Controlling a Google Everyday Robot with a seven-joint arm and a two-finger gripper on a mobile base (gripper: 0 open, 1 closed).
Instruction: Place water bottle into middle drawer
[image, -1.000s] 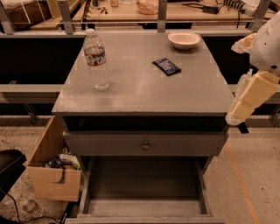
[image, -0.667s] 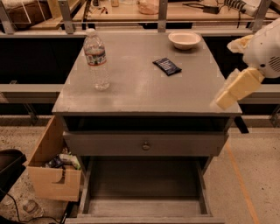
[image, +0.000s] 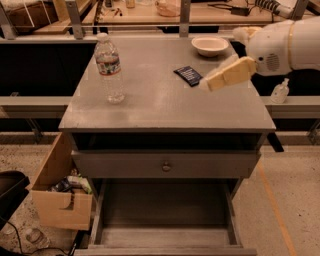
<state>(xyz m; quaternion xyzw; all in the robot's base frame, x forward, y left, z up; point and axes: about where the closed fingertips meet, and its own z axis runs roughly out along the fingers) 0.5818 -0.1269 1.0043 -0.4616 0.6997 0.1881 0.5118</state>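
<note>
Pincer (image: 214, 81) has swung in over counter (image: 160, 107) at 2 o'clock, grip unreadable; water bottle (image: 109, 67) ungrasped at 10 o'clock, middle drawer (image: 165, 210) open.

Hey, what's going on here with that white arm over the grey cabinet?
A robot arm is meant to put the water bottle into the middle drawer. Right now its claw hovers over the right side of the cabinet top, beside a dark packet and well apart from the bottle. The bottle stands upright on the left side, and the drawer below is pulled open.
</note>
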